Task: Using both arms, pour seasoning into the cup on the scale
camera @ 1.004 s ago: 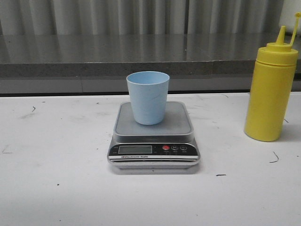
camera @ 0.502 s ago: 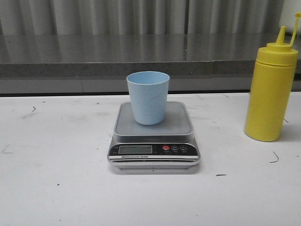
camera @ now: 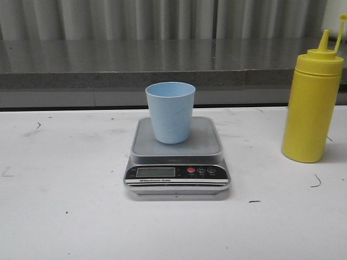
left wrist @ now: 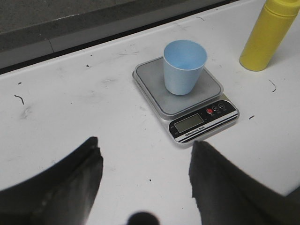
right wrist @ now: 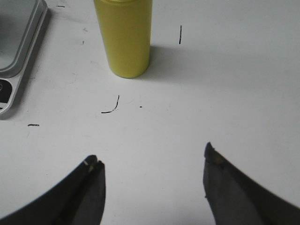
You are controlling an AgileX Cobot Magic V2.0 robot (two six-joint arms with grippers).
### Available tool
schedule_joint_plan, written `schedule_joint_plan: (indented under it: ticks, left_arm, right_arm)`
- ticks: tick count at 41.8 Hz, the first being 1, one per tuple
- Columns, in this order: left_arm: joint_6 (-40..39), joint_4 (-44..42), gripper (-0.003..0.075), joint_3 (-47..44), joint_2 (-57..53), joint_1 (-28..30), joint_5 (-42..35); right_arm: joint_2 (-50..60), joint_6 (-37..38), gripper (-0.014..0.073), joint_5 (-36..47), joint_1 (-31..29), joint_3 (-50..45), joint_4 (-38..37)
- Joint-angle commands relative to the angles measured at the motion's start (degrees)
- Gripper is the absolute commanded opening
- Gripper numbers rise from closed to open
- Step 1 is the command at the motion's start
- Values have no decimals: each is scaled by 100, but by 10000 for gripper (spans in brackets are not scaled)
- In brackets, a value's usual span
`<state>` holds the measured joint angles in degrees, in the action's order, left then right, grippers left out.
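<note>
The pale blue cup [camera: 170,111] stands upright on the grey platform of the silver scale [camera: 177,173] at the table's middle. The yellow seasoning bottle [camera: 313,102] stands upright at the right, its tip cap hanging off the nozzle. Neither gripper shows in the front view. In the left wrist view my left gripper [left wrist: 143,150] is open and empty above bare table, short of the scale [left wrist: 199,124] and cup [left wrist: 183,67]. In the right wrist view my right gripper [right wrist: 152,157] is open and empty, well short of the bottle [right wrist: 123,37].
A dark grey ledge [camera: 108,70] and a corrugated wall run along the table's back edge. The white tabletop [camera: 65,216] carries small black scuff marks. The scale's corner shows at the edge of the right wrist view [right wrist: 18,51].
</note>
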<state>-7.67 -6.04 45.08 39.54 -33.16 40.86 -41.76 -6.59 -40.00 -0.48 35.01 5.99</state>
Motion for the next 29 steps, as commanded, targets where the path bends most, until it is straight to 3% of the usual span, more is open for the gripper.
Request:
schedule_joint_plan:
  ticks: [1, 29]
  left_arm:
    - [-26, 21, 409, 160, 5, 2, -466]
    - [-26, 21, 409, 160, 5, 2, -466]
  right_arm:
    - [-4, -37, 479, 287, -26, 202, 38]
    - [-656, -272, 482, 1237, 190, 208, 417]
